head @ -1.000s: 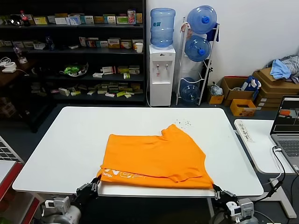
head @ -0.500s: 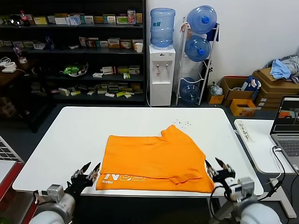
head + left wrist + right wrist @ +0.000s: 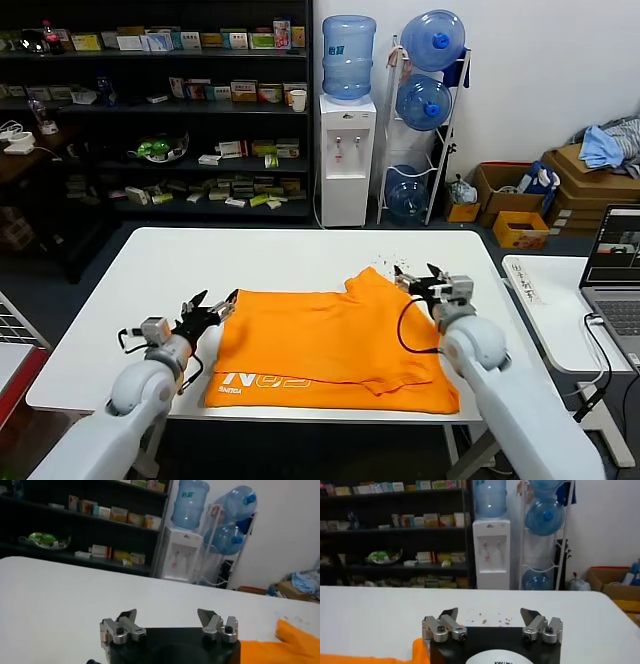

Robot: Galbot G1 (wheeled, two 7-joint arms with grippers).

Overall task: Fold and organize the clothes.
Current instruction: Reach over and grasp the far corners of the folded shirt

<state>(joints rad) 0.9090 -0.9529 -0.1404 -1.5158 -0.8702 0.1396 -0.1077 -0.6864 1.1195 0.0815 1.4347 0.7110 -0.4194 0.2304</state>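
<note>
Lying folded near the front edge of the white table (image 3: 150, 270): orange T-shirt (image 3: 330, 335), white lettering (image 3: 262, 381) facing up along the near hem. Hovering just beside its left edge, left gripper (image 3: 213, 306), fingers (image 3: 126, 616) spread wide, holding nothing. Hovering by its far right corner, right gripper (image 3: 418, 280), fingers (image 3: 448, 614) likewise gaping wide and holding nothing.

One orange T-shirt (image 3: 335, 340) lies on one white bench (image 3: 150, 290), with two grippers over it, the left gripper (image 3: 212, 307) and the right gripper (image 3: 422, 281). Behind stand one water dispenser (image 3: 346, 160) and four blue water bottles (image 3: 348, 45). One laptop (image 3: 615, 275) sits on a side table.
</note>
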